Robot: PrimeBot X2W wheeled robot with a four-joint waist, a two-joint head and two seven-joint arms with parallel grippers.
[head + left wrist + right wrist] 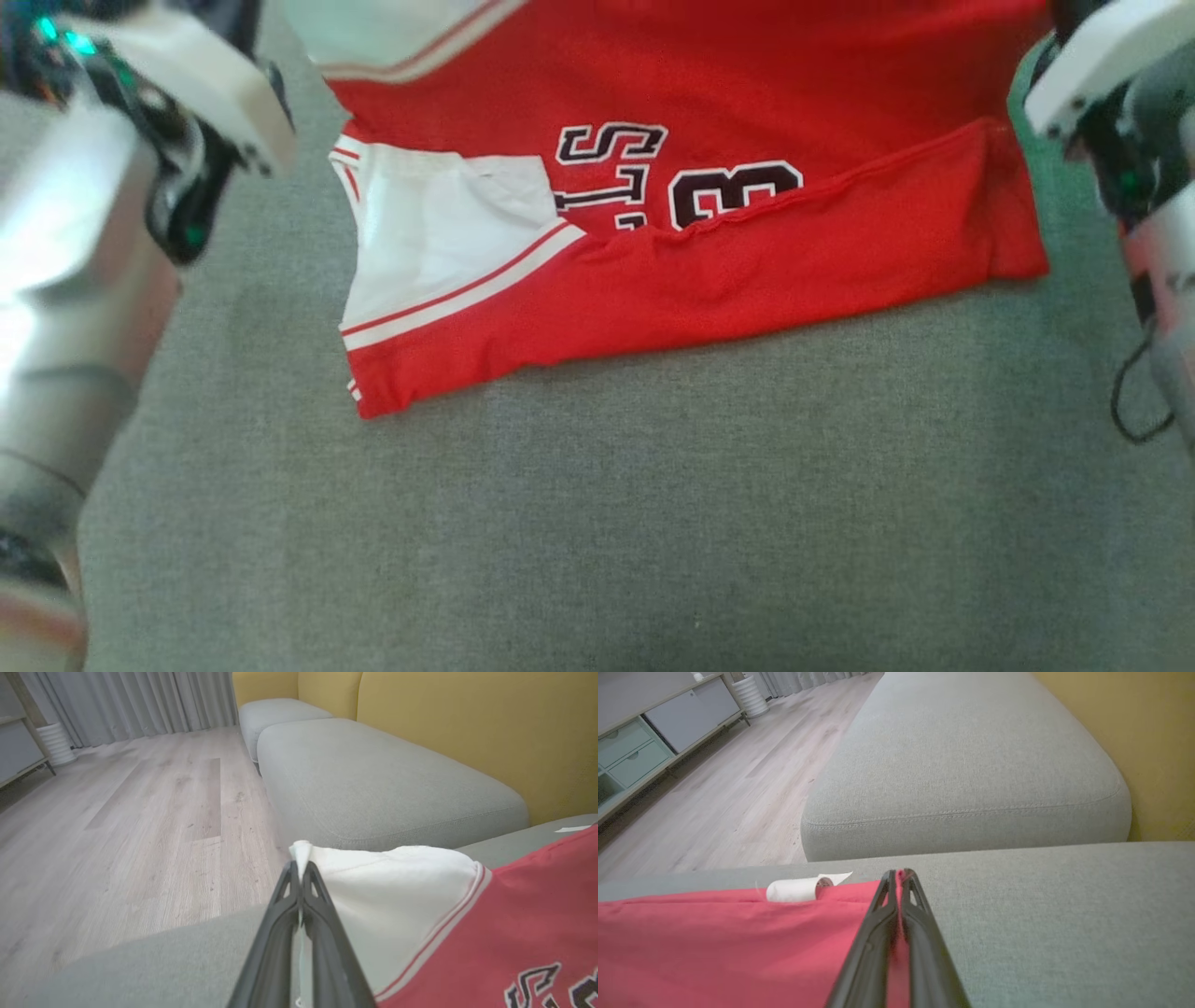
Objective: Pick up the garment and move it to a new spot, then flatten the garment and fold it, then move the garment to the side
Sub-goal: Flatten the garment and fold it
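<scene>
On your left, the left gripper point(300, 865) has its two dark fingers pinched tight on a white corner of the red and white sports-jersey garment point(747, 252). That corner appears raised a little off the grey woven sofa cushion point(607, 523).

In the middle, the garment lies spread across the cushion with its black lettering facing up. Its near strip is doubled back over the lower part of the digits.

On your right, the right gripper point(900, 872) is clamped just as narrowly on a red edge, low over the cushion. A small white roll point(791, 890) sits on the cloth nearby.

You look to be in the folding step, with one fold laid and both far corners in hand. Next, carry both corners over at the same pace and keep the cloth taut between them. Let go only once the edges line up.
</scene>
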